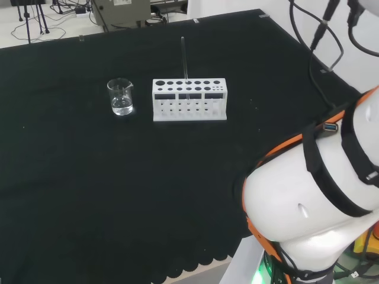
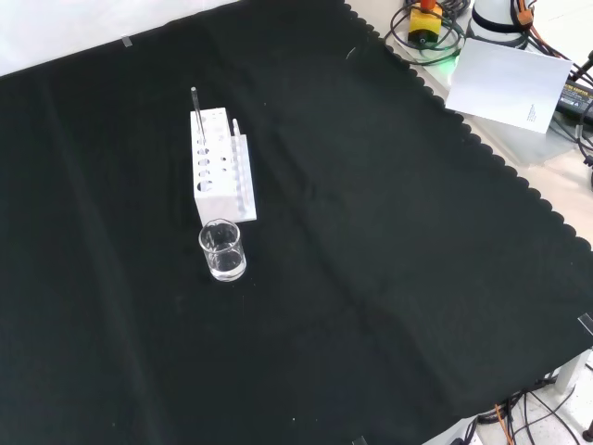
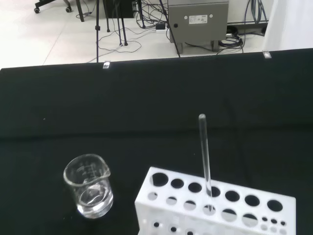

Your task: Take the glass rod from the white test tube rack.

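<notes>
The glass rod [image 1: 184,59] stands upright in the white test tube rack [image 1: 189,100], set in one of the large holes in the back row, about the middle of the rack's length as the head view shows it. Most of its length rises clear above the rack's top. In the wrist view the rod [image 3: 204,154] passes down through a hole of the rack [image 3: 215,208] and its lower end shows through the opening below. In the front view the rod [image 2: 195,111] rises from about the middle of the rack [image 2: 220,167].

The other holes of the rack look bare. A row of small pegs runs along one long side of the rack, seen in the front view.

A small clear beaker [image 1: 121,97] stands just beside the rack's left end in the head view, apart from it; in the front view the beaker [image 2: 222,250] sits nearer the camera than the rack. It holds a little clear liquid at the bottom.

Nothing stands close around the rod above the rack. The black cloth [image 1: 89,177] covers the bench around them.

I cannot tell how the hand's fingers stand. The arm's white links [image 1: 320,201] stand at the head view's right, well apart from the rack.
</notes>
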### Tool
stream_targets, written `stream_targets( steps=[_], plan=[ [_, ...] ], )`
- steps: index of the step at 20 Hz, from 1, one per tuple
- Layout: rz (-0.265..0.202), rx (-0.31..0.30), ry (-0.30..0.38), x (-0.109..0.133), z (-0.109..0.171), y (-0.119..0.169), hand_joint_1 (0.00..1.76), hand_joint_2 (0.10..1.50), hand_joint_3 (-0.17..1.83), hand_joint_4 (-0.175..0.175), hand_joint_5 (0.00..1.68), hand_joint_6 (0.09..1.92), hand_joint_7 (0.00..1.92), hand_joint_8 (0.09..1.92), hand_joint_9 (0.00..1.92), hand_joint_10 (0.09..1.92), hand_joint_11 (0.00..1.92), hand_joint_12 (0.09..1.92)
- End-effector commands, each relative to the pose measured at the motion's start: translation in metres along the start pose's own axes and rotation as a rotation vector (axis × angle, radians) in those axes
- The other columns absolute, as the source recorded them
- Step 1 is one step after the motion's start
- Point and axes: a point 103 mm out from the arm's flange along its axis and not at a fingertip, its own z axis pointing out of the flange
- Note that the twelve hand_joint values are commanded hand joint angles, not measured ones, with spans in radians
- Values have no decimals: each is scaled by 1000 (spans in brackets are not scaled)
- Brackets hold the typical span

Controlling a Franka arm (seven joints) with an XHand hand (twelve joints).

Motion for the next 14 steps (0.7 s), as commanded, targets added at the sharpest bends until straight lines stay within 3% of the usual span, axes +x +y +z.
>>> stream_targets(
  steps=[1,2,6,10,14],
  plan=[
    [14,4,1,-17,4,43,587,871,501,-145,237,87,265,914,555,889,124,1474],
    [-18,-8,9,-18,6,48,587,872,501,-145,238,87,267,914,558,889,126,1474],
    [-38,-9,9,-22,16,67,594,892,508,-146,242,87,281,916,569,890,136,1474],
    [-14,-16,46,-30,27,84,599,909,508,-152,257,87,326,919,617,883,169,1464],
    [2,5,10,-37,42,97,599,911,505,-156,274,87,364,922,681,890,196,1460]
  ],
)
